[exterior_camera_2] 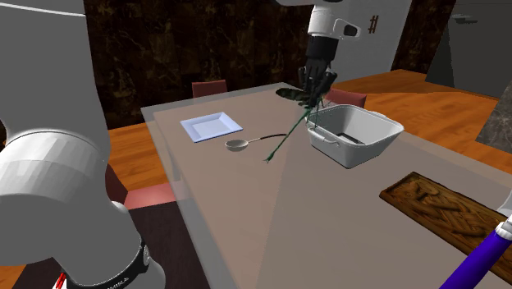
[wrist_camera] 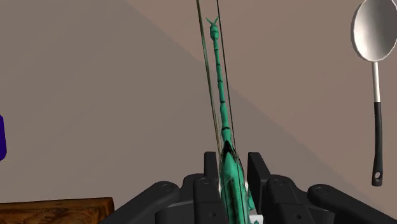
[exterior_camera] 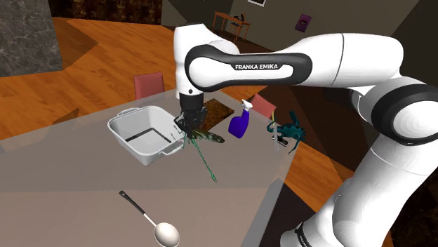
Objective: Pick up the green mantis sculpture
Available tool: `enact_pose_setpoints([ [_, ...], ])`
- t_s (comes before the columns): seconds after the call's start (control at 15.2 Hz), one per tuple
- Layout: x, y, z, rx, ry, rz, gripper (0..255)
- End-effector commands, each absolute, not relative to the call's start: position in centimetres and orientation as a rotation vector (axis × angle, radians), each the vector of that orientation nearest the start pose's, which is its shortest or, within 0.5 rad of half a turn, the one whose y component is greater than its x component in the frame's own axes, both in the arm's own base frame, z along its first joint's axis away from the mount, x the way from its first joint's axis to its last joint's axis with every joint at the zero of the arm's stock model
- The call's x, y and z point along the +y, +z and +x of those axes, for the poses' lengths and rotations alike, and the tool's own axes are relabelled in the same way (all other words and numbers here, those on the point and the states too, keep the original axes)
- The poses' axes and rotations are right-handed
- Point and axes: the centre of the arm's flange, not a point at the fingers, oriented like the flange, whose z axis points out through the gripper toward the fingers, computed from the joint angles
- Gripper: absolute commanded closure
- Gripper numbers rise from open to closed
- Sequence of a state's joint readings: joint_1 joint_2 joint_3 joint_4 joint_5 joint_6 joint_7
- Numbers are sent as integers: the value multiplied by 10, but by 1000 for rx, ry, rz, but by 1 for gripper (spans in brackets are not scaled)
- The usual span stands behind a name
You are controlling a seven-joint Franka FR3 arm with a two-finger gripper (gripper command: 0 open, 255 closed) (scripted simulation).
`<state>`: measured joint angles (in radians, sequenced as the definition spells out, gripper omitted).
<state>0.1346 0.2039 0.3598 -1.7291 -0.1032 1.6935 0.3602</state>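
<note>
Grey table takes up most of the shoulder view. White arm reaches over it w/ "FRANKA EMIKA" in white letters on the dark joint band, the only readable writing. White baking dish w/ side handles sits mid-table. Brown carved wooden board lies flat nr the far edge in the shoulder view. Square white plate is well apart from the dish. Purple spray bottle, white head, stands upright beside the board; no label legible. A teal figurine stands nr the table corner. Ladle w/ black handle lies flat.

Gripper points down just beside the dish, on the shoulder view's right. Fingers pinch the green mantis sculpture by its body. Its long thin tail hangs down twd the tabletop; can't tell if the tip touches.
</note>
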Motion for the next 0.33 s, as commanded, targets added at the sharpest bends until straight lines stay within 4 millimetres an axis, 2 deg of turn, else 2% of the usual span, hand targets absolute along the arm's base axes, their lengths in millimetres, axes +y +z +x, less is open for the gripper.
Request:
enact_pose_setpoints([
  [0.0, 261, 460, 531, -259, 315, -3235, 255],
  [0.13, 261, 470, 531, -259, 315, -3235, 255],
  [0.26, 261, 471, 531, -259, 315, -3235, 255],
])
